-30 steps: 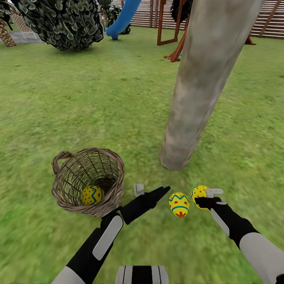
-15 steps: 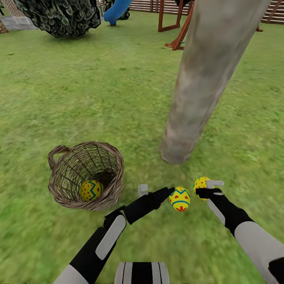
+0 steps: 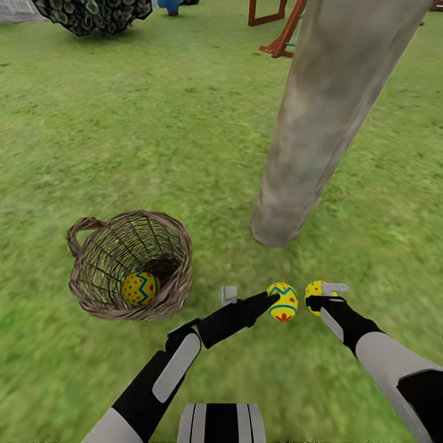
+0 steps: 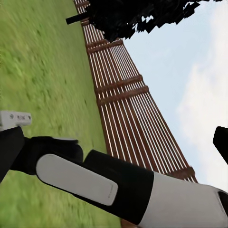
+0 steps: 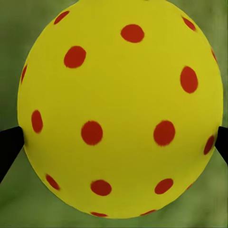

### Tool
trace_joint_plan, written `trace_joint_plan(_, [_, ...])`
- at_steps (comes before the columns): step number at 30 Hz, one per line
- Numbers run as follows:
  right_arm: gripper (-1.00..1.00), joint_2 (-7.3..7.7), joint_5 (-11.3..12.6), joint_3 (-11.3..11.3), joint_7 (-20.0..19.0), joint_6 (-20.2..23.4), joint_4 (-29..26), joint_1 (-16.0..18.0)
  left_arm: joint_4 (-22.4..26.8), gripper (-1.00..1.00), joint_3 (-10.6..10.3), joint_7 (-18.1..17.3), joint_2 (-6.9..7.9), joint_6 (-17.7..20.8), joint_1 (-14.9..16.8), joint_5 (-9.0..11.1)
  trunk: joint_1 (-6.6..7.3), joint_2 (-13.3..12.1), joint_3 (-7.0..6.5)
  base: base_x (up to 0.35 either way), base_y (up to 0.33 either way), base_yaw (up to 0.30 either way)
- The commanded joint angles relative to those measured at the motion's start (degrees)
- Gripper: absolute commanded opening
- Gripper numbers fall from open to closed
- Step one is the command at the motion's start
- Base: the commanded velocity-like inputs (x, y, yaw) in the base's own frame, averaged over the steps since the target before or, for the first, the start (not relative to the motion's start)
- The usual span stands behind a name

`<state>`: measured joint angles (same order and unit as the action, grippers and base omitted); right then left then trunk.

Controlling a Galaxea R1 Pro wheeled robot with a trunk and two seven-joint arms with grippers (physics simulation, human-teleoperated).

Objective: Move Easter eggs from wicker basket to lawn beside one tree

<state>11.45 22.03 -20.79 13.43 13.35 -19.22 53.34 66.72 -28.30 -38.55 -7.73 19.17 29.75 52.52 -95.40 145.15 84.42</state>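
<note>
From the head, one Easter egg (image 3: 140, 288) lies in the wicker basket (image 3: 178, 271); the zigzag egg (image 3: 282, 301) sits near the tree (image 3: 307, 154), touching the left gripper (image 3: 249, 299), apparently spread wide. Right wrist: fingers (image 5: 9, 145) clamp the dotted egg (image 5: 121, 109) for placing.

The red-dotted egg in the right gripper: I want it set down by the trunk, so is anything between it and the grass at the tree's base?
Nothing visible. The red-dotted egg sits in the right gripper, with bare lawn up to the tree. The zigzag egg lies beside it, off that path.
</note>
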Motion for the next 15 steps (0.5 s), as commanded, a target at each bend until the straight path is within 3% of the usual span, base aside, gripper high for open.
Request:
trace_joint_plan(1, [-1.00, 0.07, 0.41, -0.48, 0.36, 0.35, -0.19, 0.01, 0.03, 1.00, -0.06, -0.05, 0.00, 0.53, 0.01, 0.58, -0.01, 0.03, 0.26, 0.000, 0.000, 0.000])
trace_joint_plan(15, [-1.00, 0.11, 0.36, -0.57, 0.33, 0.38, -0.30, 0.18, -0.63, 1.00, -0.23, -0.53, 0.40, -0.45, -0.02, 0.84, -0.35, 0.20, 3.14, 0.000, 0.000, 0.000])
